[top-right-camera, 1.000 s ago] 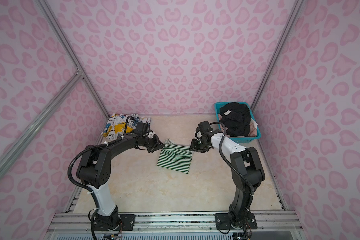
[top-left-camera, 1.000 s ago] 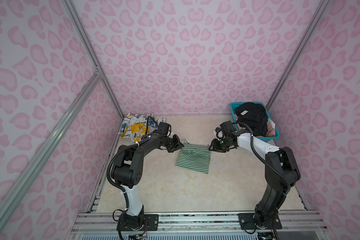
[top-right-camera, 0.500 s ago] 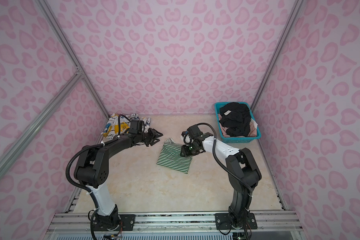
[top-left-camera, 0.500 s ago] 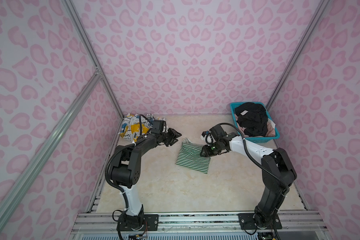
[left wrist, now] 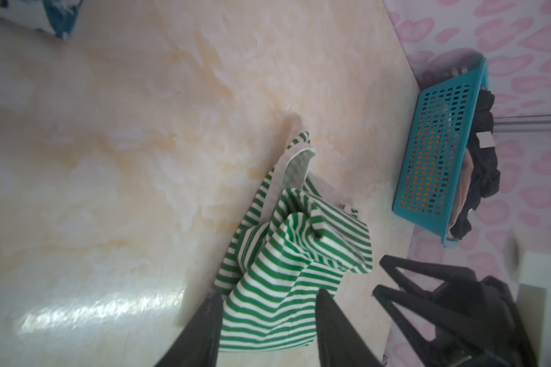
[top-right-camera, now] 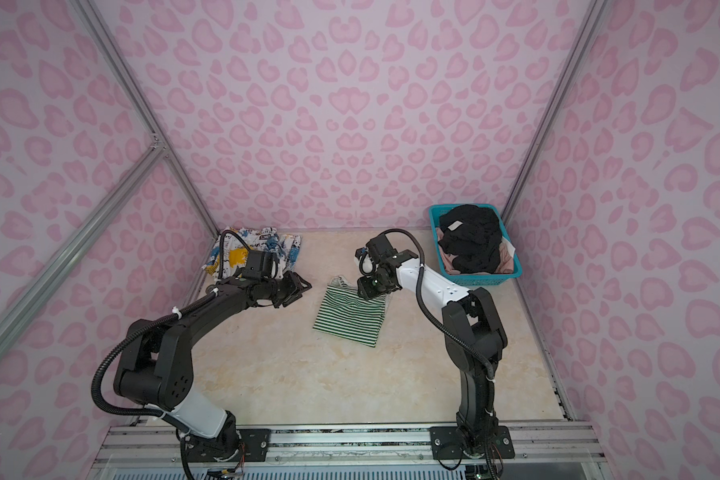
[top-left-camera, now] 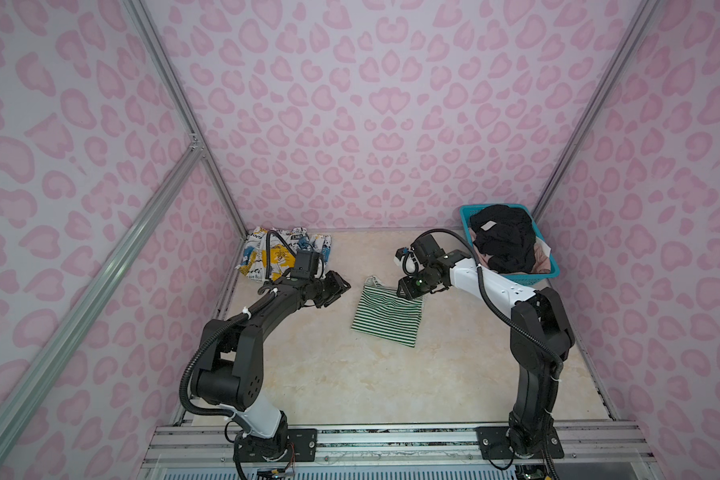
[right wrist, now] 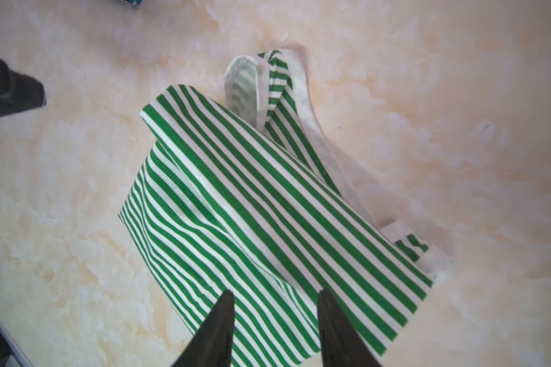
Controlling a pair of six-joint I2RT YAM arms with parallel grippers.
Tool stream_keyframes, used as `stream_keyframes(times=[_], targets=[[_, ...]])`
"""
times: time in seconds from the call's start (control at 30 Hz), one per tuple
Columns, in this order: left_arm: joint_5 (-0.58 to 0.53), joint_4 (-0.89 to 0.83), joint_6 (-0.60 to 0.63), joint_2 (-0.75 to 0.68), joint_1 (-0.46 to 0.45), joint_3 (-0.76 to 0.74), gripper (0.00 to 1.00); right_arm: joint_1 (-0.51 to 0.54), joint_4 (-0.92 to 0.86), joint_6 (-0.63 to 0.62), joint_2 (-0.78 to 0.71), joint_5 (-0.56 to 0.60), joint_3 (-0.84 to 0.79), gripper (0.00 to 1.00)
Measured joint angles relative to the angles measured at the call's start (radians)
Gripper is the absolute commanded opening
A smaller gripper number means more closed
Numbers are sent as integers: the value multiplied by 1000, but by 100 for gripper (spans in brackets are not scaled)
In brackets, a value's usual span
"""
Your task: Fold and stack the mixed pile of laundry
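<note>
A teal mesh basket stands on the desk in the far right corner, near the back and side walls. In the left wrist view the basket shows its perforated side. The desk is cream, marbled and glossy. The walls carry pink blotches on paler pink. Silver frame posts run up the corners, and a metal base rail edges the near side.

Definitely a robotics lab booth, not anybody's home. The pink blob-print walls are just panels hung on an aluminium frame. A marble-look counter fills the lower middle of the frame, and two robot arms are bolted to a metal rail along the bottom edge.
</note>
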Motion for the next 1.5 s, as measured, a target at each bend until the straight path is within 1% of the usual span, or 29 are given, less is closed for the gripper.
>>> stream_keyframes(times=[0.07,0.13,0.27,0.37,0.5,0.6,0.73,0.83,0.93,1.07,1.23,1.33,1.37,1.5], targets=[[-1,-22,24,-26,0,-21,50,0,-11,-17,-24,22,-23,50],[-5,-46,54,-41,0,-27,50,-3,-20,-22,-72,37,-89,51],[-7,-53,97,-40,-1,-28,49,-30,7,0,-169,16,-243,51],[-7,-31,121,-1,-1,-21,48,-56,56,29,-202,-15,-333,51],[2,14,143,95,-4,18,47,-80,141,54,-200,-77,-387,51],[19,64,154,151,-6,44,45,-100,221,72,-170,-115,-398,51],[34,113,172,198,-14,70,43,-108,293,75,-120,-120,-394,49],[53,130,188,225,-22,85,40,-110,333,75,-90,-120,-381,45],[70,143,205,246,-32,94,40,-113,366,74,-66,-116,-366,41],[86,151,216,259,-43,94,38,-113,375,65,-47,-98,-336,40],[109,168,227,270,-45,97,37,-113,371,34,-42,-75,-322,44],[123,179,232,270,-48,104,37,-113,364,11,-44,-57,-322,44],[126,179,234,270,-51,107,32,-113,362,5,-45,-53,-322,43],[135,179,249,270,-52,119,32,-113,357,-15,-45,-40,-306,35]])
